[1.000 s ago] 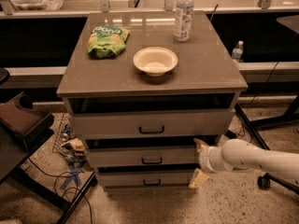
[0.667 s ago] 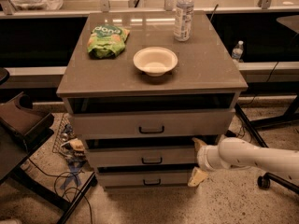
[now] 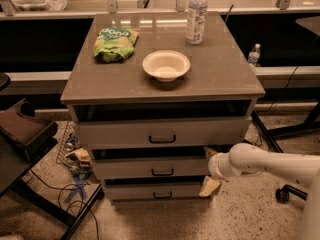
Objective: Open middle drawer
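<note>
The middle drawer [image 3: 150, 168] is the grey front of medium height with a small black bar handle [image 3: 162, 172], between the taller top drawer [image 3: 160, 133] and the slim bottom drawer [image 3: 150, 190]. A dark gap shows above its front. My gripper [image 3: 209, 169] on the white arm [image 3: 265, 164] is at the right end of the middle drawer's front, well right of the handle. It is open: one tan fingertip [image 3: 212, 151] stands at the front's top edge and the other [image 3: 210, 187] below its bottom edge.
On the cabinet top [image 3: 225, 69] stand a white bowl [image 3: 166, 65], a green snack bag [image 3: 115, 44] and a water bottle [image 3: 196, 15]. A dark chair [image 3: 22, 134] and cables [image 3: 75, 184] lie left of the cabinet. A chair caster [image 3: 282, 194] is at right.
My gripper has shifted slightly left along the right end of the middle drawer. The drawers have not visibly moved.
</note>
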You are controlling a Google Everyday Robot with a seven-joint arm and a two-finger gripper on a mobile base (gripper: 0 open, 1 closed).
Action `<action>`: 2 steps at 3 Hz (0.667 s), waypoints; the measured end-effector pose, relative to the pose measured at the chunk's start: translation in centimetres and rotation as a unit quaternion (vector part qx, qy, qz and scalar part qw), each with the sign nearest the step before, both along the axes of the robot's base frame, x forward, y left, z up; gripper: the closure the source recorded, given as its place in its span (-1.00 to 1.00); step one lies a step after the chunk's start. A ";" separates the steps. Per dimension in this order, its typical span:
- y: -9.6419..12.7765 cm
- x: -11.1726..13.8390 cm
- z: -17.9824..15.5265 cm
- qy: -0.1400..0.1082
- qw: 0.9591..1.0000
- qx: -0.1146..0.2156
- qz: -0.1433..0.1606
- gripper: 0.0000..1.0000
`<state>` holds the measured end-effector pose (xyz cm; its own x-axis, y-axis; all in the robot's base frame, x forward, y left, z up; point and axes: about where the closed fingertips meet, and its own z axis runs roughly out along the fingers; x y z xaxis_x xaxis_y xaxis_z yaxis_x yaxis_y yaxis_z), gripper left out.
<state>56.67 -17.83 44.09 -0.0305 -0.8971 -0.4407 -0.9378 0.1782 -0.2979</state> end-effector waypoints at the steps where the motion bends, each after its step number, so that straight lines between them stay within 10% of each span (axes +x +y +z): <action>1: 0.1 0.8 -1.2 0.013 1.000 -0.002 0.002 -1.00; 2: -0.1 0.8 -2.3 0.026 1.000 -0.001 -0.004 -0.71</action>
<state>57.43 -17.92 41.75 -0.0608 -0.8974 -0.4369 -0.9508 0.1853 -0.2483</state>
